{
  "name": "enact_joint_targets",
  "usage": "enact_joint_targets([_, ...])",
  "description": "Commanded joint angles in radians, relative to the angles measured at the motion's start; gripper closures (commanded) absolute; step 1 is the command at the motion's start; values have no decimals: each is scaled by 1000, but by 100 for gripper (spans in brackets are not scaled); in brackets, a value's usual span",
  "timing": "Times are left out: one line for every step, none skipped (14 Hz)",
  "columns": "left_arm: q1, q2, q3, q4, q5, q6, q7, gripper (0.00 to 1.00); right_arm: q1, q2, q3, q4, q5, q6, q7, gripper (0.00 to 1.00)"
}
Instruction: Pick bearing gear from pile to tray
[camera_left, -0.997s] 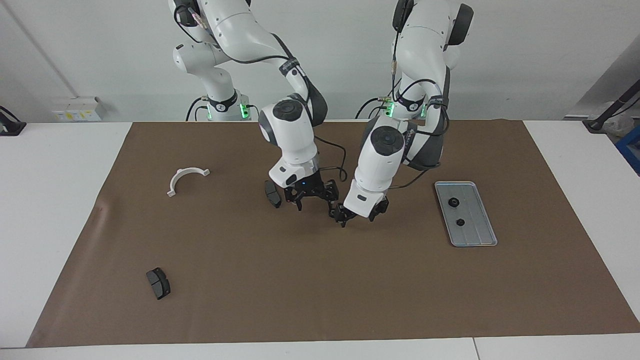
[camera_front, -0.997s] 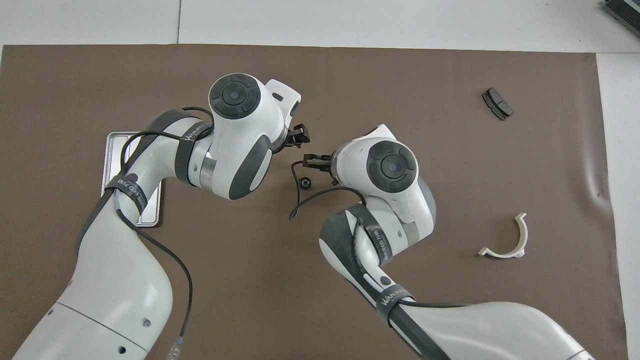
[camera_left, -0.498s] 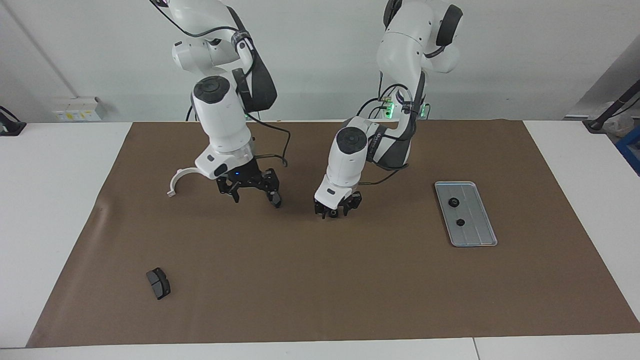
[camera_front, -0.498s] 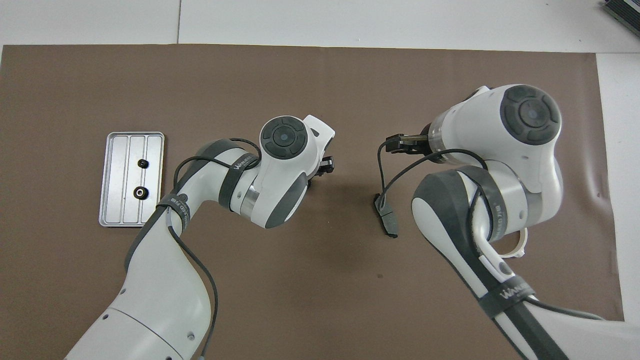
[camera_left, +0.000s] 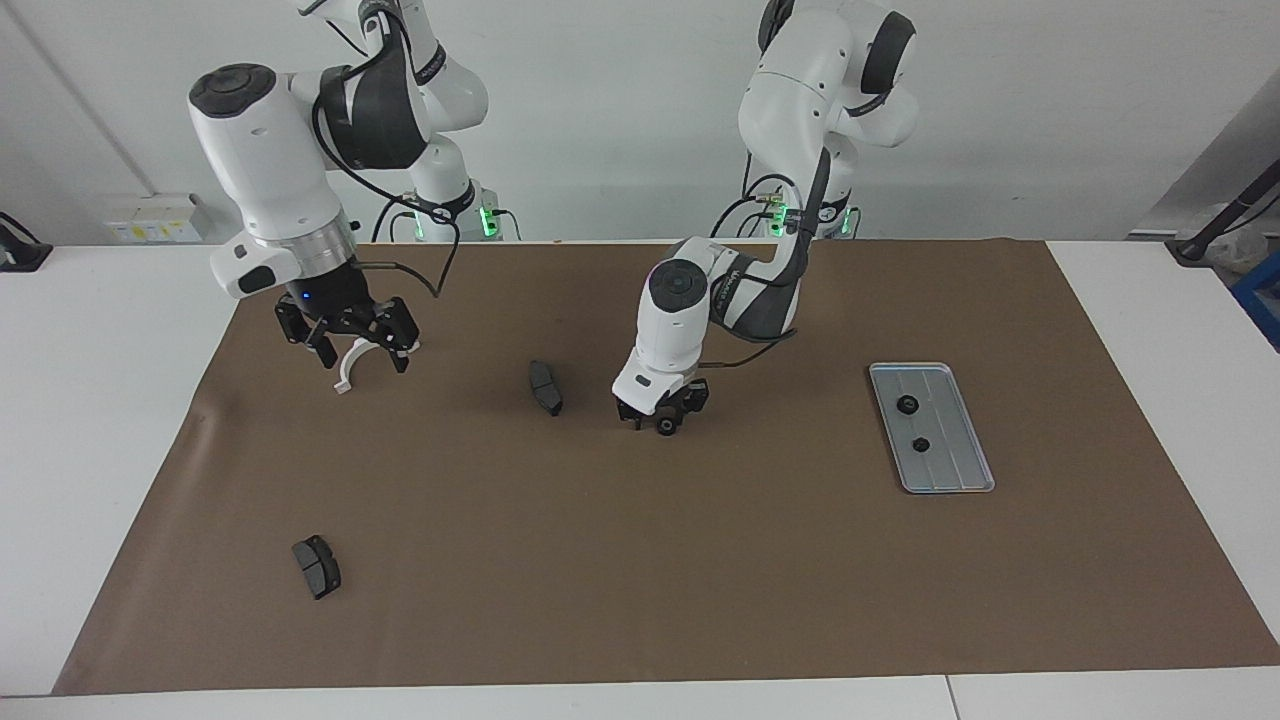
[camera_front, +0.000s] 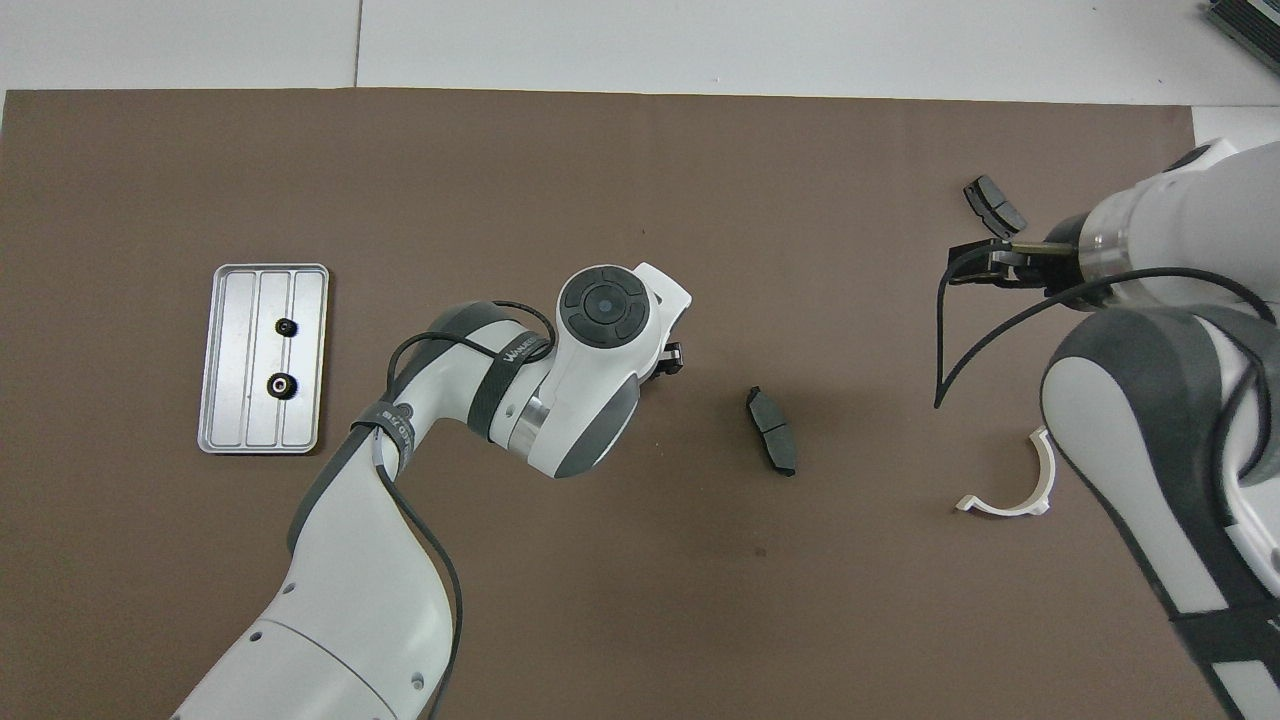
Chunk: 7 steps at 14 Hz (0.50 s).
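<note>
Facing view:
- The left gripper (camera_left: 664, 418) is seen low over the brown mat (camera_left: 640, 560) near the middle; a small black gear (camera_left: 666, 427) sits between its fingertips, which are closing in on it. The gear is not lifted off the mat.
- The right gripper (camera_left: 352, 342) hangs over the white half-ring bracket (camera_left: 350, 372), at about 9 o'clock from the left gripper; its fingers are spread wide and nothing is held.
- A dark brake pad (camera_left: 545, 387) lies at 9 o'clock of the left gripper, just beside it; a second brake pad (camera_left: 316, 566) lies at about 7 o'clock, well apart.
- The tray (camera_left: 962, 474) lies at 3 o'clock, toward the left arm's end, with two black gears (camera_left: 908, 405) resting in it.

Overhead view:
- The left gripper's tips are mostly hidden under its wrist; the gear is not shown.
- The tray (camera_front: 222, 432) is seen at 9 o'clock of the left wrist, with both gears inside.
- One brake pad (camera_front: 771, 444) lies at 3 o'clock of that wrist; the bracket (camera_front: 1010, 500) lies at about 4 o'clock.
- The right gripper (camera_front: 985, 264) is shown just beside the second brake pad (camera_front: 993, 205).
</note>
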Motion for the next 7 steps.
enact_joint_targets([-11,2,17,-4,19,-21,-11,41,-37,-30,15,48,-7,-106,-11,0])
enact_joint_targets([-8,2,17,-5,19,-22,-10,49,-42,-30,14,82,-7,-154,-18,0])
enact_joint_targets([-6,2,17,-7,19,-24,-7,59,-47,-30,6,113,-9,-201,-50,0])
enact_joint_targets([-3,2,15,-5,19,-24,-4,69,-37,-32,-23,137,-13,-243,-90,0])
enact_joint_targets([-1,2,16,-5,19,-27,-2,81,-39,-36,-43,162,-15,-277,-124,0])
enact_joint_targets([2,2,17,-4,19,-27,1,91,-39,-46,-54,182,-16,-315,-150,0])
enact_joint_targets([9,1,17,3,19,-28,2,100,-39,-50,-60,200,-16,-370,-161,0])
